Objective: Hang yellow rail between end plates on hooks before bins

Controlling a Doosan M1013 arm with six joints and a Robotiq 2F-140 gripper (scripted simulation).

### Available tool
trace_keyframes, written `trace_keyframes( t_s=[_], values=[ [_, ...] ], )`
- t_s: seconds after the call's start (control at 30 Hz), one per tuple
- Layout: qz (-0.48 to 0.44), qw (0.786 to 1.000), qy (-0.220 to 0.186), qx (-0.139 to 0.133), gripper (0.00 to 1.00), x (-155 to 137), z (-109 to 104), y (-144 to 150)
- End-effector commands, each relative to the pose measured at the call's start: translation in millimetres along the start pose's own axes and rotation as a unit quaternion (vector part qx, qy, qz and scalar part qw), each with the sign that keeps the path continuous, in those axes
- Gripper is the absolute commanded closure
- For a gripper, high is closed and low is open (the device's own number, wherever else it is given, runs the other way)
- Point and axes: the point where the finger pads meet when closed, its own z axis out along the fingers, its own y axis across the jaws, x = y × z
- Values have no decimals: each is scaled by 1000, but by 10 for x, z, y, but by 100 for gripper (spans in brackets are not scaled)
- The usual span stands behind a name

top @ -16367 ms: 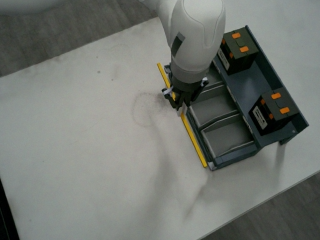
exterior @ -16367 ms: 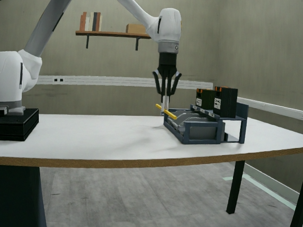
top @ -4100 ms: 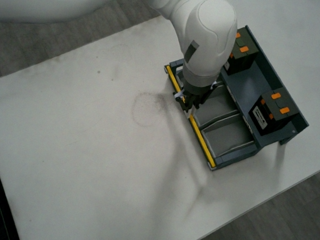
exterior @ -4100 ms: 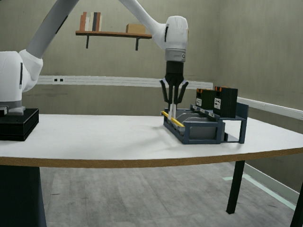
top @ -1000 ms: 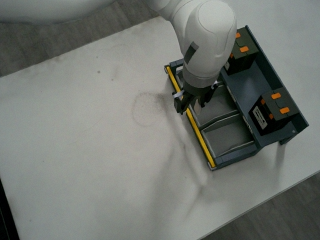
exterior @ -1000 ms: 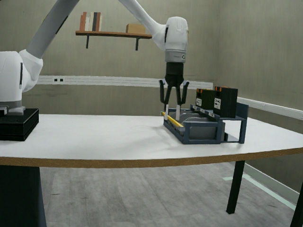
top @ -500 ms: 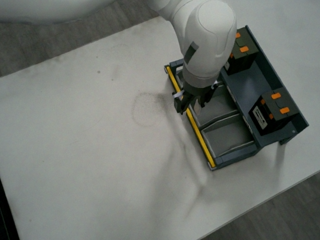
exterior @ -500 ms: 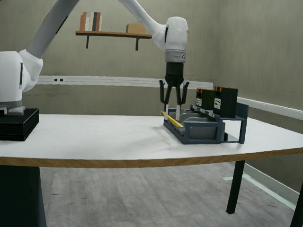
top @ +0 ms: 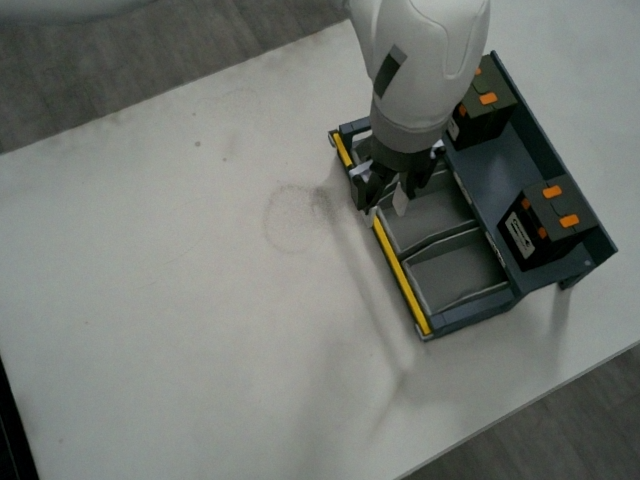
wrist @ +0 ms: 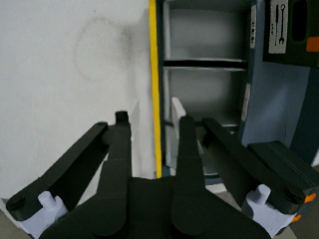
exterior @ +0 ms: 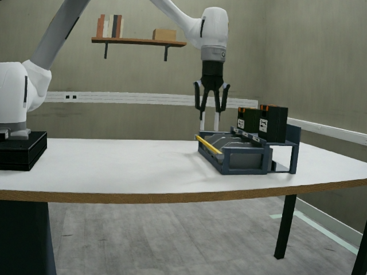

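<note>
Yellow rail (top: 401,276) (exterior: 209,144) (wrist: 155,85), just the one, lying lengthwise along the front of the blue-gray rack (top: 470,316) (exterior: 246,150), ahead of the bins. Looks to be sitting between the two hook end plates, one at the far end (top: 332,138) and one at the near end (top: 421,334), though too small to tell how snug. One Robotiq gripper (top: 385,206) (exterior: 209,127) (wrist: 156,108) pointing straight down over it, partway open with nothing in its grasp, two pale fingertips above the rail and clear of it. At least three gray bins behind, partly hidden by the arm, so no full count. Up on the raised deck, two dark tool cases (top: 483,103) (top: 547,222) (exterior: 248,120) (exterior: 273,123) with orange latches, standing apart. All on one white table (top: 180,310) (exterior: 103,165) (wrist: 40,110). Back on the wall, one wooden shelf (exterior: 139,41) with several books and one cardboard box (exterior: 164,34).

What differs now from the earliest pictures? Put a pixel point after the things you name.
The long yellow rail (top: 400,273) (exterior: 209,144) (wrist: 155,90) went from jutting out past the blue-grey metal rack (top: 470,315) (exterior: 244,171) (wrist: 159,50) to lying along its front edge. The black two-finger gripper (top: 385,206) (exterior: 209,130) (wrist: 156,108) let it go, jaws parted, and rose above it. Both dark orange-latched cases (top: 483,116) (top: 547,222) (exterior: 248,120) (exterior: 273,124) and the rack stayed put.
</note>
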Motion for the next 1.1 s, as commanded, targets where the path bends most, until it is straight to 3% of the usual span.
trace_keyframes(
  t_s=[0.0, 0.17, 0.3, 1.07],
  values=[
    [1, 1000, 2, 0, 63, 0, -70, -3],
    [0, 1000, 0, 1, 63, 0, -113, -4],
    [1, 1000, 2, 0, 63, -1, -470, -2],
    [1, 1000, 2, 0, 63, 0, -392, -3]
  ],
)
